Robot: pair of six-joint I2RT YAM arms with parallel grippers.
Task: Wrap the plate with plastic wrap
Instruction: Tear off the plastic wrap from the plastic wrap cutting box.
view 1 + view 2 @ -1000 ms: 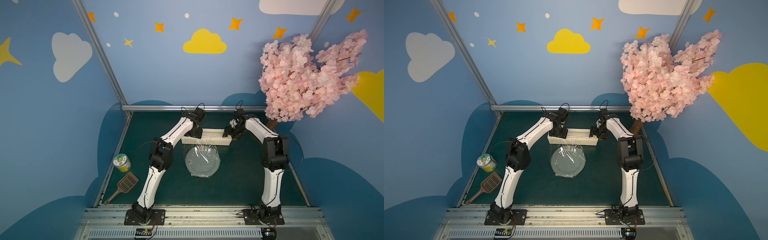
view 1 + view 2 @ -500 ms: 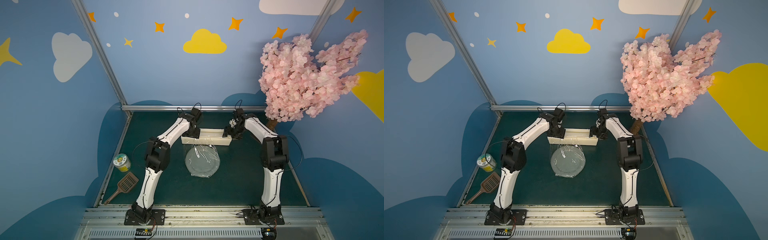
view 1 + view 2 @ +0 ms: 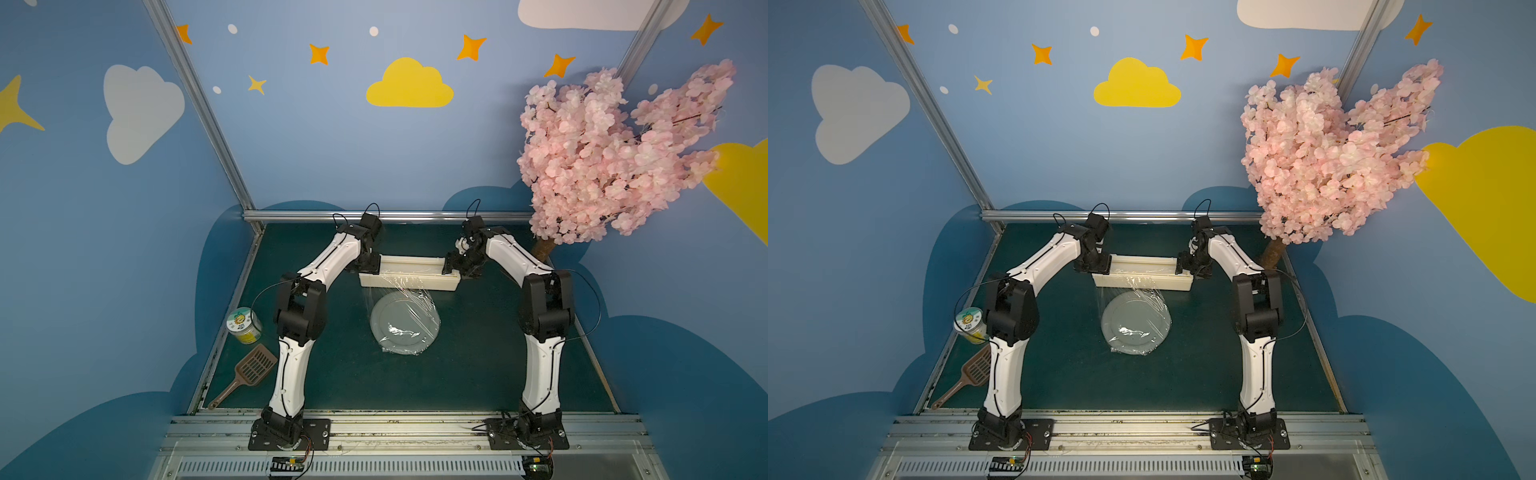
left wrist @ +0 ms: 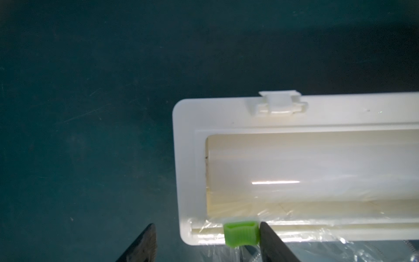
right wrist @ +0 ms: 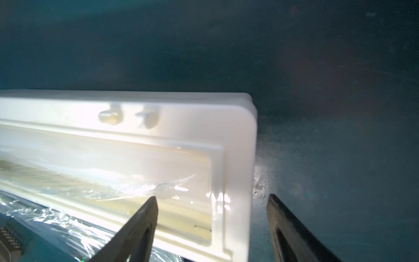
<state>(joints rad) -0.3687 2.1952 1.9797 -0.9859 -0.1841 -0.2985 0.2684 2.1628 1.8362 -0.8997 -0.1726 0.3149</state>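
Your left tool and right tool, both released, straddle the cream box ends; jar and scoop lie well aside.

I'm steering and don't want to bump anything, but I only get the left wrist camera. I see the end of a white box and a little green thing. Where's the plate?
Observer: The plate lies flat on the green mat, just on the robot's side of the cream box.
Operator: Is the wrap on it?
Observer: Yes. The plastic wrap drapes, wrinkled, from the box across the plate to its near edge.
Operator: What's the other arm doing?
Observer: The right gripper sits at the box's opposite end, its jaws open on either side of the end wall.
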